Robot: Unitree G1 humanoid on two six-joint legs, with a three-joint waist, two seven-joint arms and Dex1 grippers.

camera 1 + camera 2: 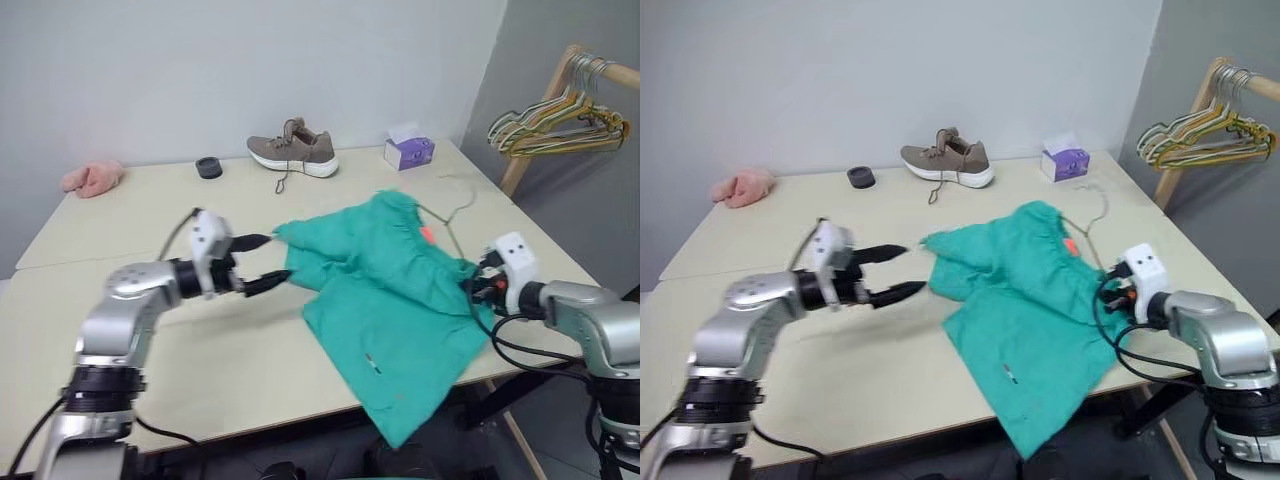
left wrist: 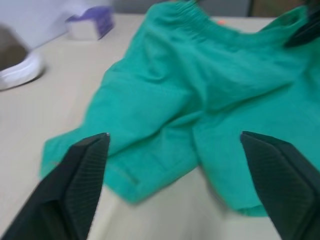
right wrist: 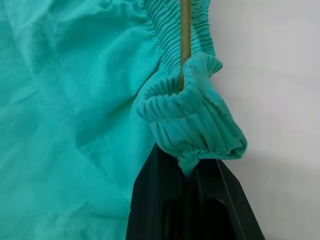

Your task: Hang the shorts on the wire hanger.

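Your hanger [image 1: 455, 215] is mostly hidden under the shorts [image 1: 400, 300]; you see just its hook and a bit of wire. Shorts' lower hem drops past the table [image 1: 120, 330] edge. Right gripper [image 3: 187, 172] fingertips are buried in waistband folds.

Teal-green shorts [image 1: 400, 310], olive wire hanger [image 1: 455, 215], beige table [image 1: 130, 215].

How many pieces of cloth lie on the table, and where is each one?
2. The teal shorts lie at the table's near right, one leg hanging over the front edge. The small pink cloth sits at the far left corner.
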